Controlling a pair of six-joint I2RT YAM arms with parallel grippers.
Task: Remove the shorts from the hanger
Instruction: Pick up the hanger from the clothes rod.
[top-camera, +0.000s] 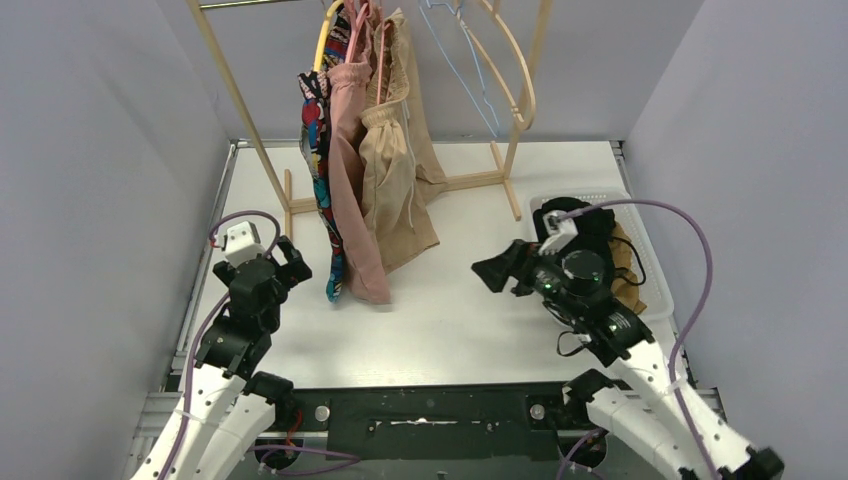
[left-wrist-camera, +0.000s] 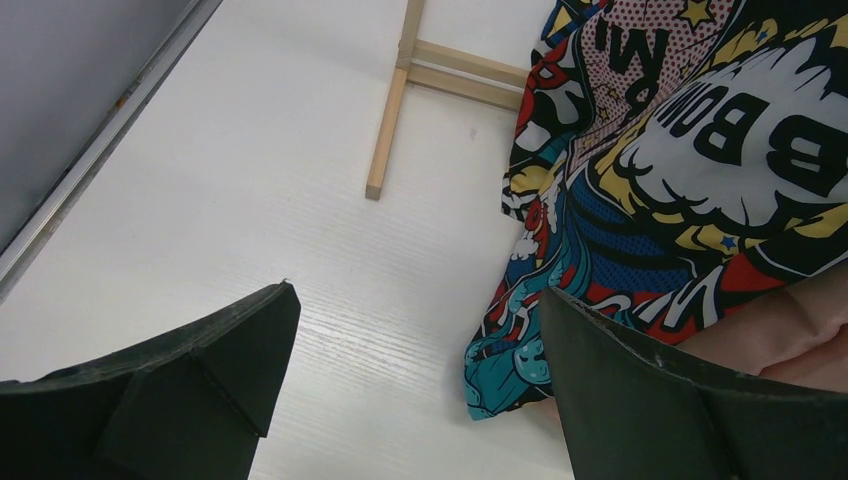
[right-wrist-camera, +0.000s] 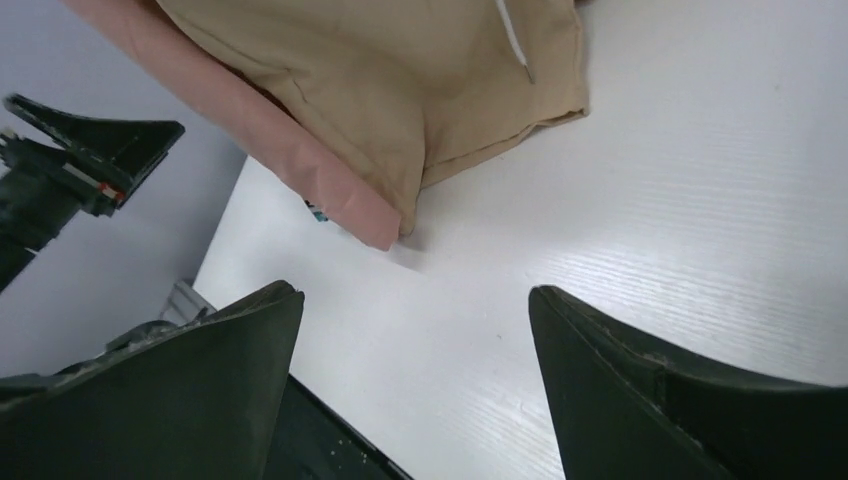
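Two pairs of shorts lay in the white basket (top-camera: 656, 296) at the right edge of the bench (top-camera: 460, 310): the black pair (top-camera: 600, 228) and, beside it, the tan-brown pair (top-camera: 628, 275), both partly hidden behind the right arm. Three more pairs hung from the wooden rack (top-camera: 235, 95) at the back left, their hems reaching the bench: the comic-print pair (top-camera: 318, 150) furthest left, the dusty pink pair (top-camera: 352, 170) in the middle and the beige pair (top-camera: 395, 180) to its right. The left fingers (left-wrist-camera: 200, 390) stood wide apart, holding nothing, well above the bench just beside the comic-print hem. The right fingers (right-wrist-camera: 640, 390) were likewise spread and held nothing, between the basket and the hanging cloth, pointed toward the pink and beige hems.
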